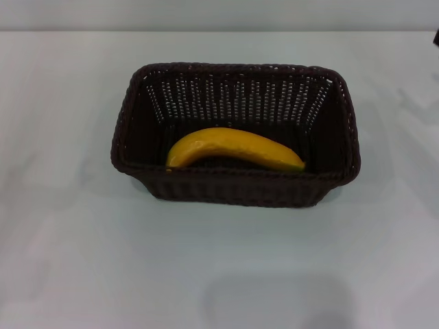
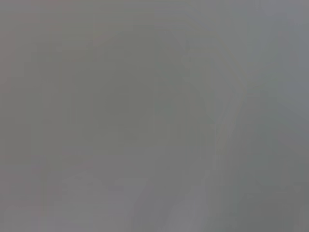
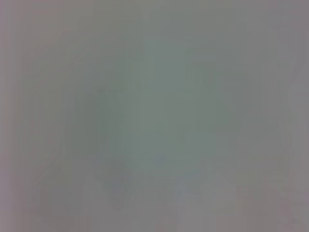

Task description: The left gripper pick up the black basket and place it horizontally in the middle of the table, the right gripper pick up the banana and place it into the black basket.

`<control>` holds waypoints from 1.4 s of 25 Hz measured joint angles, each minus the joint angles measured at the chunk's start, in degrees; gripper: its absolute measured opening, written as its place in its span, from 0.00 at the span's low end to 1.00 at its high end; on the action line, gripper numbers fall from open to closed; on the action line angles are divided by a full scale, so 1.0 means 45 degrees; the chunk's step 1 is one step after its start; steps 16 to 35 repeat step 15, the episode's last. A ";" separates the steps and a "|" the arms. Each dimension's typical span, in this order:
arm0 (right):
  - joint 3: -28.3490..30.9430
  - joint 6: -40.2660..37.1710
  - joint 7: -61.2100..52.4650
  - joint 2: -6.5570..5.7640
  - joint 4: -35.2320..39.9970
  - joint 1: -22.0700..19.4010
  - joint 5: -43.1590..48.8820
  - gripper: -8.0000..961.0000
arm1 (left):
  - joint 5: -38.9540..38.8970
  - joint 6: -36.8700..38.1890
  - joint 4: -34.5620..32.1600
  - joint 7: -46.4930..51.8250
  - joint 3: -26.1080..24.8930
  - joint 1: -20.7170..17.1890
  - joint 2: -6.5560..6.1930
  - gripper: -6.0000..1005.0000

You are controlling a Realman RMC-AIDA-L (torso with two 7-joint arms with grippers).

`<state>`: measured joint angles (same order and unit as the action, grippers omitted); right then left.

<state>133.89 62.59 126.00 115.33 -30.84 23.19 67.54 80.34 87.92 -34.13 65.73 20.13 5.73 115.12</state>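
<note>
Near the middle of the desk [image 1: 75,253], the black basket [image 1: 329,190] is seen standing upright with its long side running across the head view. Inside it, the banana [image 1: 233,147] is laid along the floor, close to the near wall, its curve arched away from the camera. No arm is seen in the head view, and only blank grey is shown by both wrist views, so neither the left tool nor the right tool is in sight and their opening cannot be told. Both placements are judged done: the basket is set horizontally and the fruit is contained. Nothing further appears to be called for beyond the arms being kept withdrawn and parked. No brand, label or writing can be read on the basket, the banana or the desk.
</note>
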 joint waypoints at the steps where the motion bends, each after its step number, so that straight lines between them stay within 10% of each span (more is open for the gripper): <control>1: -0.0007 0.0029 0.0598 0.0005 0.0517 0.0036 -0.0398 0.90 | 0.0060 -0.0005 0.0157 0.0013 -0.0002 -0.0055 0.0017 0.88; 15: 0.0148 0.0558 0.3731 0.0052 0.2418 -0.0164 -0.2708 0.90 | -0.0022 0.0084 0.1598 -0.0867 -0.0531 -0.0362 0.0683 0.88; 35: 0.0148 0.0558 0.3731 0.0052 0.2418 -0.0164 -0.2708 0.90 | -0.0022 0.0084 0.1598 -0.0867 -0.0531 -0.0362 0.0683 0.88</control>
